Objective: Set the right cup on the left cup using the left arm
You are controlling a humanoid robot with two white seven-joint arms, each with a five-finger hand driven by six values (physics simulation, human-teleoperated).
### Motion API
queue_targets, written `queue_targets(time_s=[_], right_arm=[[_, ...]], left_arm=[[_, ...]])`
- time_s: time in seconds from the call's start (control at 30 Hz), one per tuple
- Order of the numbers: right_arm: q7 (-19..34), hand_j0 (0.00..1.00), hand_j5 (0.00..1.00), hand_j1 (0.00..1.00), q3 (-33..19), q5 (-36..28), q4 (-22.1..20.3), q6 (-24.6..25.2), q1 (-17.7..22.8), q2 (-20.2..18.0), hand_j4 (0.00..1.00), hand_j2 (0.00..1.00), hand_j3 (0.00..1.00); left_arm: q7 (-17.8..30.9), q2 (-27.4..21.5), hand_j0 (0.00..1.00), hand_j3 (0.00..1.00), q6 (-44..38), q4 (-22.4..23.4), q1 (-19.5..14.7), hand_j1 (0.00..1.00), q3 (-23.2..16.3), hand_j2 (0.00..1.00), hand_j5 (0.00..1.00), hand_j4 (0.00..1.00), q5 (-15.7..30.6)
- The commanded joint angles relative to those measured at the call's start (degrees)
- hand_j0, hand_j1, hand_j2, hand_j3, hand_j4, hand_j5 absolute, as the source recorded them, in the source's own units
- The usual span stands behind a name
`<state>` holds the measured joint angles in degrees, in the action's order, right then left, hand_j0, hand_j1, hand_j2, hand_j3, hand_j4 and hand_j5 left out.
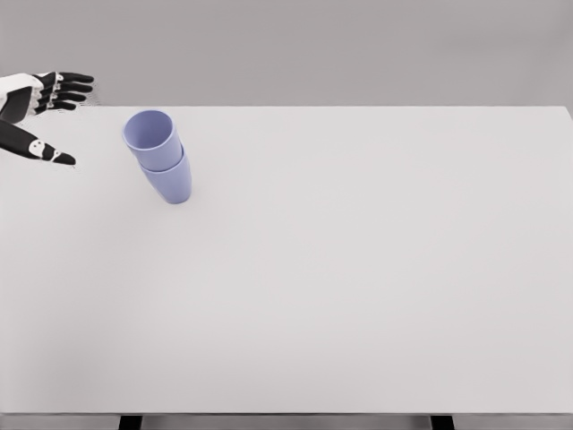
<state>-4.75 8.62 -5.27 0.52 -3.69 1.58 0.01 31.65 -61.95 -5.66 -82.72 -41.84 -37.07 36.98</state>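
At the upper left of the frame, the left hand (40,112) hovers with its fingers spread and thumb apart, holding nothing. Just right of it, on the white table (358,287), one lavender cup (150,139) sits nested inside the other cup (170,182), the stack upright.

2 pale lavender-blue cups (159,159), plain white table (358,287), black-and-white left hand (40,112), grey backdrop.
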Motion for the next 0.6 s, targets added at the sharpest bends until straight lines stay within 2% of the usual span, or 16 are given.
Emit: queue_targets(time_s=[0.0,0.07,0.1,0.13,0.17,0.23,0.57], right_arm=[[0.0,1.00,1.00,1.00,0.0,0.0,0.0,0.0,0.0,0.0,1.00,1.00,1.00],[0.0,1.00,1.00,1.00,0.0,0.0,0.0,0.0,0.0,0.0,1.00,1.00,1.00],[0.0,1.00,1.00,1.00,0.0,0.0,0.0,0.0,0.0,0.0,1.00,1.00,1.00],[0.0,1.00,1.00,1.00,0.0,0.0,0.0,0.0,0.0,0.0,1.00,1.00,1.00],[0.0,1.00,1.00,1.00,0.0,0.0,0.0,0.0,0.0,0.0,1.00,1.00,1.00],[0.0,1.00,1.00,1.00,0.0,0.0,0.0,0.0,0.0,0.0,1.00,1.00,1.00],[0.0,1.00,1.00,1.00,0.0,0.0,0.0,0.0,0.0,0.0,1.00,1.00,1.00]], left_arm=[[0.0,-1.2,1.00,1.00,0.5,-1.1,6.4,1.00,7.8,1.00,1.00,1.00,0.5],[0.0,-1.2,1.00,1.00,0.5,-1.1,6.4,1.00,7.9,1.00,1.00,1.00,0.5],[0.0,-1.2,1.00,1.00,0.3,-1.1,9.1,1.00,9.9,1.00,1.00,1.00,0.5],[0.0,-1.2,1.00,1.00,0.3,-1.1,9.1,1.00,9.9,1.00,1.00,1.00,0.5],[0.0,-0.9,1.00,1.00,-0.2,-1.3,11.0,1.00,9.8,1.00,1.00,1.00,0.4],[0.0,-1.1,1.00,1.00,-0.5,-2.6,12.6,1.00,9.8,1.00,1.00,1.00,0.2],[0.0,-1.1,1.00,1.00,-0.4,-6.1,13.9,1.00,9.7,1.00,1.00,1.00,0.0]])
